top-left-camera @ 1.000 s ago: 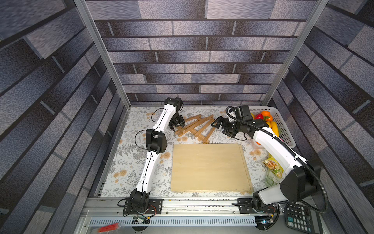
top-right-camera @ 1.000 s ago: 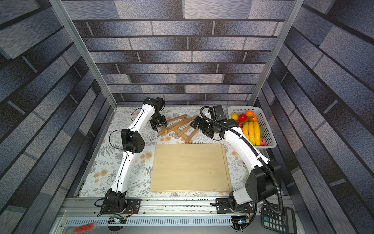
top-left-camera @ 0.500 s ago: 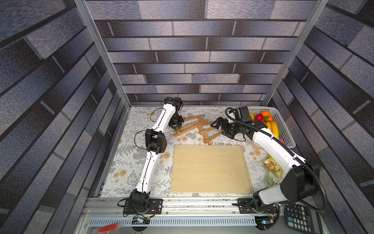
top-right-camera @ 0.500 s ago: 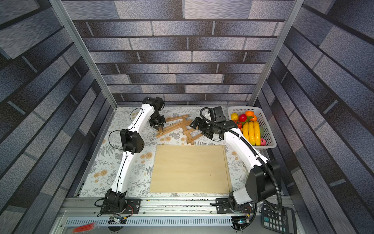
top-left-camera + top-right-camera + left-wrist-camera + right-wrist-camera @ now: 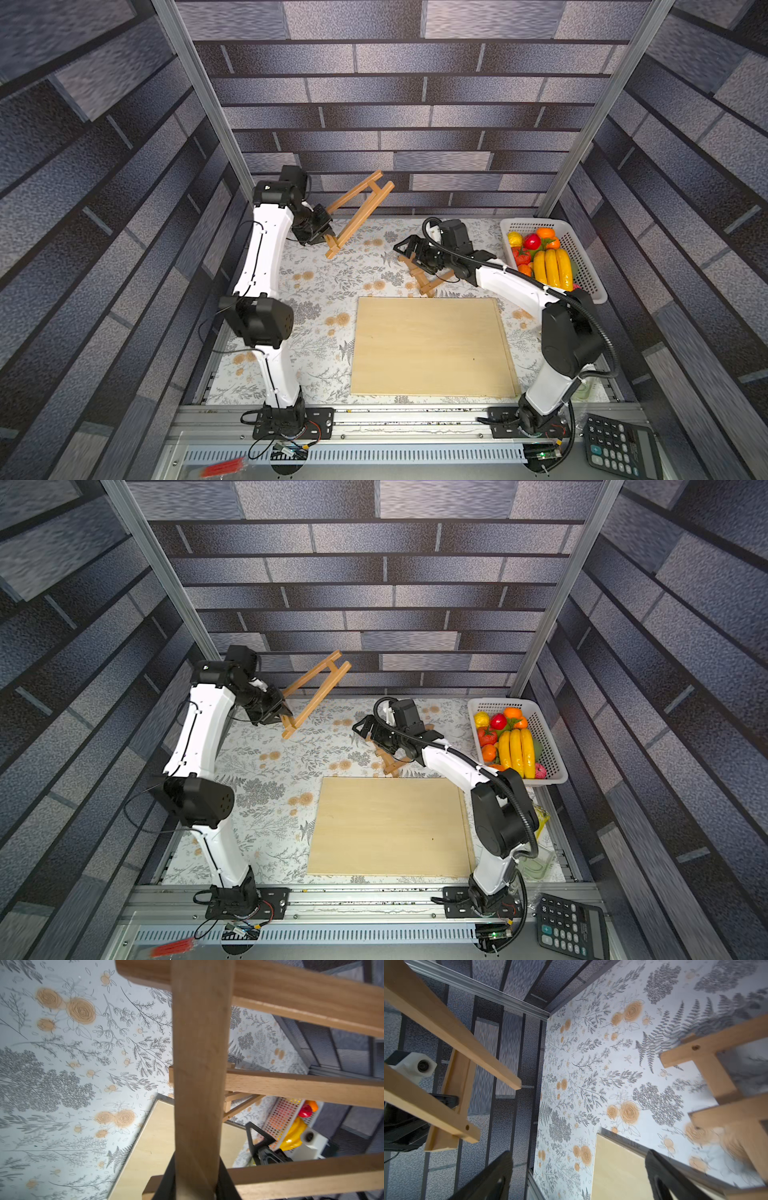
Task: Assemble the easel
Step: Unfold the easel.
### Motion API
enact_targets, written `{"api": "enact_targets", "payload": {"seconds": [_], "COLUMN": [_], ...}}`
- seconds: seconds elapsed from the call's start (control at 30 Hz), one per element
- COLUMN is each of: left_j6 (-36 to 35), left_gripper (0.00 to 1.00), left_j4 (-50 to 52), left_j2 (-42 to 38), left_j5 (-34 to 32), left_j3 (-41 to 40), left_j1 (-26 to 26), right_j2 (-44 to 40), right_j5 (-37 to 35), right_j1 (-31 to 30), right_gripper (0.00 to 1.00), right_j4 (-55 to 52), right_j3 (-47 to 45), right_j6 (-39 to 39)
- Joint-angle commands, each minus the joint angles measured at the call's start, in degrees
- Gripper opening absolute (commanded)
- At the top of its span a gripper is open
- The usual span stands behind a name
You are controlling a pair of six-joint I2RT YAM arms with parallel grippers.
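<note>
My left gripper (image 5: 327,237) (image 5: 285,715) is shut on the bottom crossbar of the wooden easel frame (image 5: 360,210) (image 5: 316,691). The frame hangs tilted above the back left of the table, its top toward the back wall. In the left wrist view the dark fingers (image 5: 169,1185) clamp that bar (image 5: 197,1064). A smaller wooden easel piece (image 5: 428,281) (image 5: 391,763) lies on the table by the board's far edge. My right gripper (image 5: 409,258) (image 5: 369,734) stands open over it, nothing between its fingers (image 5: 492,1178). The right wrist view shows the held frame (image 5: 446,1043) and the lying piece (image 5: 716,1076).
A pale wooden board (image 5: 432,345) (image 5: 386,825) lies flat on the flowered tablecloth (image 5: 332,274). A white basket (image 5: 584,270) of fruit stands at the back right. A calculator (image 5: 619,449) sits off the table's front right corner.
My left gripper closed on the easel frame and lifted it off the table toward the back wall. The smaller piece stayed on the table. The right arm moved to the left and a little down.
</note>
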State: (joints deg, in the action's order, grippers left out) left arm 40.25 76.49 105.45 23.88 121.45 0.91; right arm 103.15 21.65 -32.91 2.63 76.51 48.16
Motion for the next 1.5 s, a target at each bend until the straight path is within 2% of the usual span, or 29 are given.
{"api": "enact_targets", "payload": {"seconds": [0.0,0.13,0.23,0.43,0.6,0.77,0.9,1.07,1.27,1.4,1.47], "left_j6": [7.63,8.66,9.03,8.97,9.38,9.09,7.66,8.78,10.81,7.17,6.81], "left_gripper": [0.00,0.00,0.00,0.00,0.00,0.00,0.00,0.00,0.00,0.00,0.00], "left_j4": [-15.60,-19.72,-20.97,-21.48,-21.89,-21.93,-22.46,-28.34,-40.64,-48.05,-52.16], "left_j2": [-6.51,-12.51,-14.63,-13.68,-12.25,-12.61,-13.32,-14.20,-17.41,-18.78,-18.70], "left_j5": [9.88,12.07,12.60,13.08,13.81,13.55,12.34,13.19,12.34,8.78,7.68], "left_j3": [-16.16,-28.02,-31.60,-31.16,-29.96,-30.97,-33.79,-39.21,-50.87,-57.36,-60.22], "left_j1": [-2.72,-6.05,-7.91,-8.40,-8.33,-8.71,-9.84,-10.37,-13.17,-12.85,-12.30], "right_j2": [7.39,18.93,24.59,29.66,33.02,36.06,41.02,48.79,55.22,61.97,63.40], "right_j5": [-0.75,2.24,4.06,4.86,5.67,-1.02,-2.39,-1.55,-3.85,-2.32,-2.23], "right_j1": [-3.26,-6.61,-9.01,-10.24,-10.69,-9.76,-6.64,-4.57,-1.63,-0.67,-0.57], "right_gripper": [1.00,1.00,1.00,1.00,1.00,1.00,0.99,0.99,0.99,1.00,1.00], "right_j4": [16.19,19.95,18.13,21.17,14.98,9.08,8.33,0.09,-0.85,-1.01,1.08], "right_j3": [8.14,19.35,26.69,29.07,34.34,37.21,41.92,54.68,63.15,73.44,74.82], "right_j6": [-2.59,-3.80,-5.44,-2.69,-5.97,-10.18,-9.94,-14.65,-12.13,-10.28,-9.19]}}
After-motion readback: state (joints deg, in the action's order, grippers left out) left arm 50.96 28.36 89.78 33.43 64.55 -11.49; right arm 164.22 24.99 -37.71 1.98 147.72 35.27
